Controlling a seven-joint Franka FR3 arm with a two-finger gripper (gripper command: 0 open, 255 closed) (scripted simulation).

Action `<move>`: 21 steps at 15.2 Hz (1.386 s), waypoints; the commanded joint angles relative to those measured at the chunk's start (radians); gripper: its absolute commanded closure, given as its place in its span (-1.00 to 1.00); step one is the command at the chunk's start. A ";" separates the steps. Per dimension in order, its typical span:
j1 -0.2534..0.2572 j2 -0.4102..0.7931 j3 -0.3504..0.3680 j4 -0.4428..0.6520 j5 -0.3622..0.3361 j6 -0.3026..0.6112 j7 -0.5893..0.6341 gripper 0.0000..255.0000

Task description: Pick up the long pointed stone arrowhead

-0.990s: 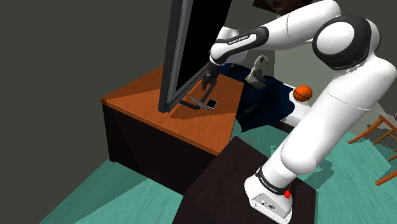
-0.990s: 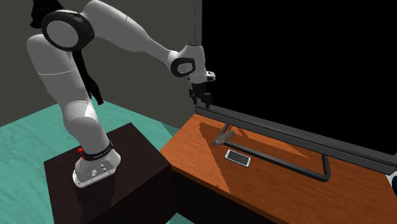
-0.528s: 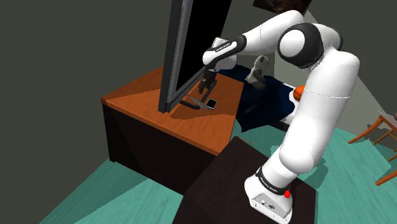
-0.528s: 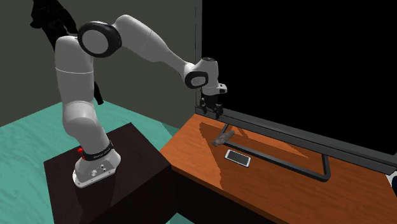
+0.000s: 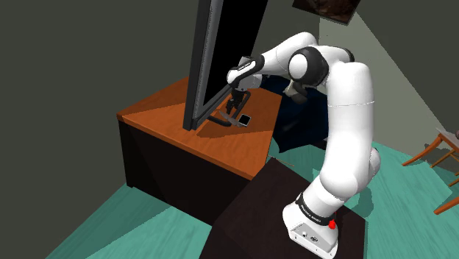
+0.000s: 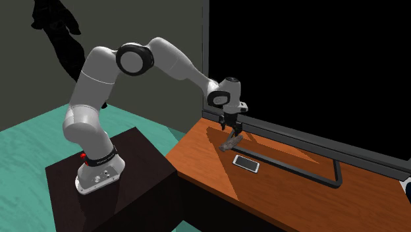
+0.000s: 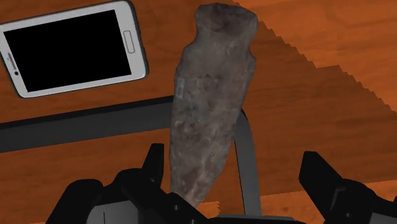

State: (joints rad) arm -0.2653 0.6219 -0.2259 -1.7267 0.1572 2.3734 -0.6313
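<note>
The long stone arrowhead (image 7: 210,102) is grey-brown and lies on the orange wooden desk (image 7: 331,95), across the dark foot bar (image 7: 76,124) of the monitor. My gripper (image 7: 235,159) hangs open right over it, and the pointed end lies between the fingers, close to one finger (image 7: 153,168); the other finger (image 7: 318,172) stands well apart. In the second exterior view the gripper (image 6: 232,129) sits just above the arrowhead (image 6: 230,142), in front of the screen. In the shoulder view the gripper (image 5: 237,103) is low beside the monitor's base.
A white phone (image 7: 73,48) with a black screen lies on the desk beside the arrowhead, also the phone (image 6: 246,163). The big black monitor (image 6: 309,66) stands just behind the gripper. Its foot frame (image 6: 296,168) runs along the desk. A wooden chair (image 5: 441,147) is far right.
The arm has stretched forward and lowered. The gripper went from above the desk's corner down to just over the arrowhead by the monitor's foot.
</note>
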 commanded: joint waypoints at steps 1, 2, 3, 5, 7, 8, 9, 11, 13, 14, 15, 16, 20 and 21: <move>-0.021 0.079 0.008 0.085 0.010 -0.014 -0.011 -1.00; -0.032 0.118 0.012 0.127 0.014 -0.022 -0.017 -1.00; -0.033 0.128 0.014 0.129 0.015 -0.014 -0.017 -1.00; -0.036 0.146 0.017 0.132 0.019 0.002 -0.019 -1.00; -0.038 0.166 0.021 0.136 0.022 0.017 -0.021 -1.00; -0.040 0.176 0.023 0.138 0.024 0.024 -0.021 -1.00; -0.041 0.186 0.024 0.141 0.026 0.032 -0.022 -1.00; -0.042 0.192 0.025 0.142 0.027 0.036 -0.022 -1.00; -0.043 0.193 0.025 0.143 0.027 0.036 -0.023 1.00; -0.042 0.192 0.025 0.142 0.027 0.036 -0.023 1.00; -0.042 0.191 0.025 0.142 0.027 0.037 -0.023 1.00; -0.042 0.191 0.025 0.142 0.027 0.037 -0.023 1.00; -0.042 0.191 0.025 0.142 0.027 0.037 -0.023 1.00; -0.042 0.192 0.025 0.142 0.027 0.037 -0.023 1.00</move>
State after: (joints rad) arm -0.3073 0.8132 -0.2004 -1.5848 0.1838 2.4102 -0.6543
